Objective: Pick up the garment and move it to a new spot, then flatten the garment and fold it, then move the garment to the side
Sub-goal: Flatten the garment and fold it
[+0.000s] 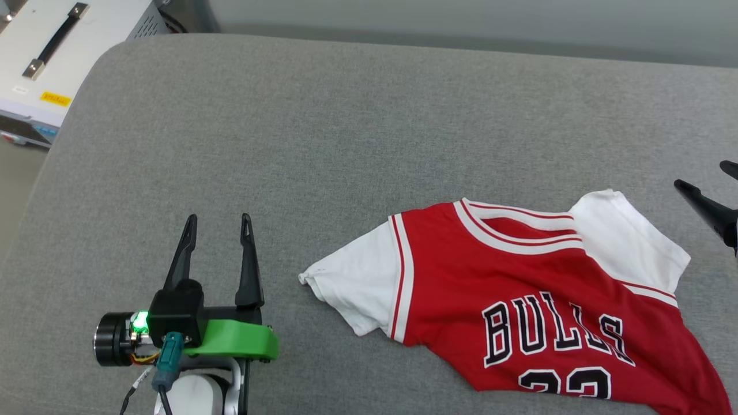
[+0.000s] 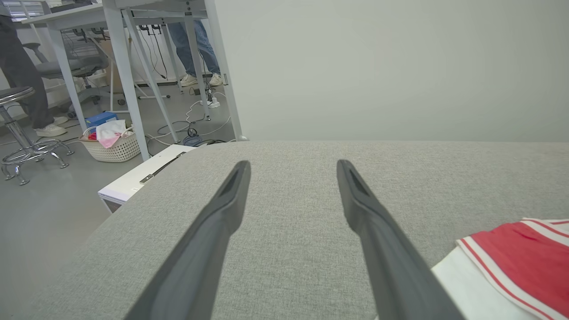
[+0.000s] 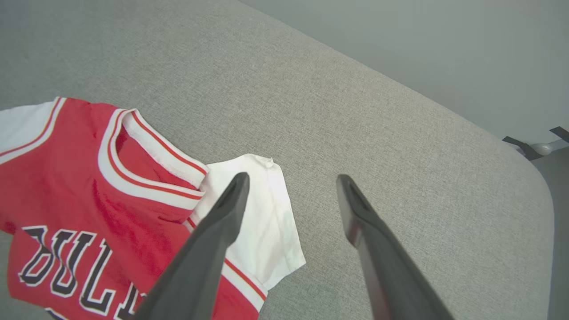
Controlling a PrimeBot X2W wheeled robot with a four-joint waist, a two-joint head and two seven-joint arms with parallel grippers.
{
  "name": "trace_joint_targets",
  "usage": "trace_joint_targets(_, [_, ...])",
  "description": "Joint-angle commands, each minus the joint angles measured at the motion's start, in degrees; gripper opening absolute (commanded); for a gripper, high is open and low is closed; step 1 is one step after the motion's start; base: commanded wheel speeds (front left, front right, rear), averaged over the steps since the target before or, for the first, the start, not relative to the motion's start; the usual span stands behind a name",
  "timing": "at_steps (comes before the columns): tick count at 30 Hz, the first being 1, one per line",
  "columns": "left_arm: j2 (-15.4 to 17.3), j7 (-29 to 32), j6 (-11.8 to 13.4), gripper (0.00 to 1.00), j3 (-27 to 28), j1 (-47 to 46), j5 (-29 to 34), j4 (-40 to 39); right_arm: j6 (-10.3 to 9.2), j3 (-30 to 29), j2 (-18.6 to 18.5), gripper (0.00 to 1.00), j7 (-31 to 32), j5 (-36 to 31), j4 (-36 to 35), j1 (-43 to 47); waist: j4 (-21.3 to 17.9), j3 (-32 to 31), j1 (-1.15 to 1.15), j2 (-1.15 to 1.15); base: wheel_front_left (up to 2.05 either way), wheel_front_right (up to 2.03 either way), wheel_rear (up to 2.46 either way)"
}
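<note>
The garment (image 1: 519,288) is a red jersey lying lettered face up on the grey table (image 1: 346,127), toward the right front, with white sleeves spread to either side. My left gripper (image 1: 219,218) stands open to the left of the jersey's left sleeve, holding nothing. Its wrist view has the gripper (image 2: 293,165) over bare cloth and the jersey's edge (image 2: 520,253) at the lower right. My right gripper (image 1: 703,176) is open at the right edge, just beyond the right sleeve. In its wrist view the right gripper (image 3: 291,178) hovers above that white sleeve (image 3: 262,213).
A white case with a black handle (image 1: 57,40) stands off the table's far left corner. Beyond the table in the left wrist view are desk legs (image 2: 129,80), a stool (image 2: 22,133), a basket (image 2: 111,142), floor cables and people's legs.
</note>
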Motion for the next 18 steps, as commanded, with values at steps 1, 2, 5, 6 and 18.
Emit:
trace_joint_targets(1, [-0.3, -0.3, 0.0, 1.00, -0.5, -1.5, -0.2, -0.3, -0.04, 1.9, -1.1, 1.00, 2.4, 0.5, 0.9, -2.5, 2.6, 3.7, 0.00, 0.00, 0.00, 0.00, 0.00])
trace_joint_targets(2, [-0.3, -0.3, 0.1, 1.00, -0.7, -1.9, -0.3, -0.3, -0.04, 3.2, -1.6, 1.00, 4.1, 0.6, 1.5, -3.7, 2.8, 4.3, 0.00, 0.00, 0.00, 0.00, 0.00])
trace_joint_targets(5, [-0.3, -0.3, 0.4, 1.00, -1.7, -3.2, -0.8, -0.4, -0.04, 7.9, -3.4, 1.00, 8.7, 0.5, 3.1, -7.9, 3.8, 6.4, 0.00, 0.00, 0.00, 0.00, 0.00])
trace_joint_targets(6, [-0.3, -0.3, 0.6, 1.00, -1.9, -3.6, -1.0, -0.4, -0.04, 9.2, -3.7, 1.00, 9.5, 0.4, 3.7, -9.1, 4.0, 6.9, 0.00, 0.00, 0.00, 0.00, 0.00])
trace_joint_targets(18, [-0.3, -0.3, 2.6, 1.00, -5.2, -6.7, -3.1, -0.9, -0.04, 22.8, -3.4, 1.00, 13.1, -0.1, 13.0, -20.2, 7.1, 12.3, 0.00, 0.00, 0.00, 0.00, 0.00])
